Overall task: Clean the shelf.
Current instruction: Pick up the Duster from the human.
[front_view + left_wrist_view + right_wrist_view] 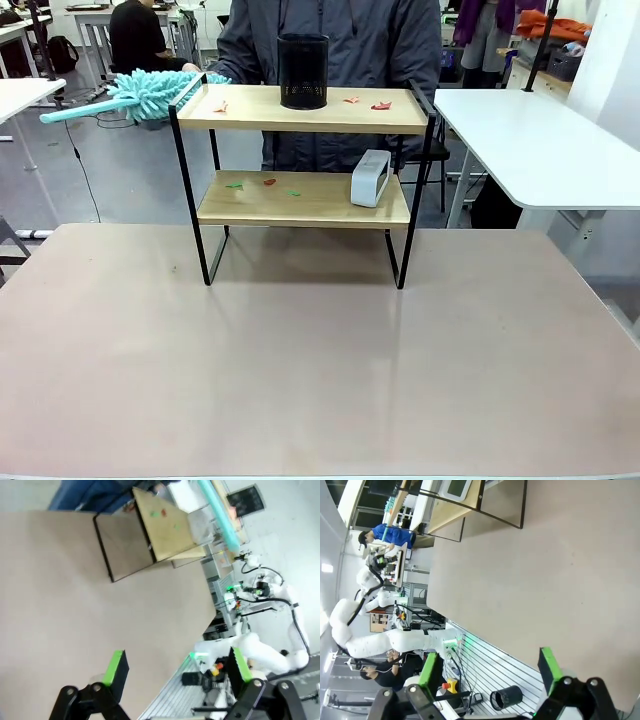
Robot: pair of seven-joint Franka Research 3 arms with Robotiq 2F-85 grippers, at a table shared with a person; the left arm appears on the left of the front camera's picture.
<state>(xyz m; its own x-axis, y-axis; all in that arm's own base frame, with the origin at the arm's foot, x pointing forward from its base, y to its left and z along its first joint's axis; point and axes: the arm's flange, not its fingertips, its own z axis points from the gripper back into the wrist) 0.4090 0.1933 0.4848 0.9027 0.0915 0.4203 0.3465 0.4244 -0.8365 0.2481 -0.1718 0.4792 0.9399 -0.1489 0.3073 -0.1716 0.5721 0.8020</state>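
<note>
Shelf: two pale wooden boards in a thin black frame, standing at the far middle of the brown table. Its top board carries a black mesh cup and red scraps. The lower board holds green and red bits and, at its right end, a white box. A person behind it holds a teal duster at the top left corner.

The left gripper hangs over the near table, fingers spread wide with nothing between them. The right gripper is equally wide open and empty.

The left wrist view catches the duster's handle above the shelf. The right wrist view shows the frame's feet and a second black cup off the table.
</note>
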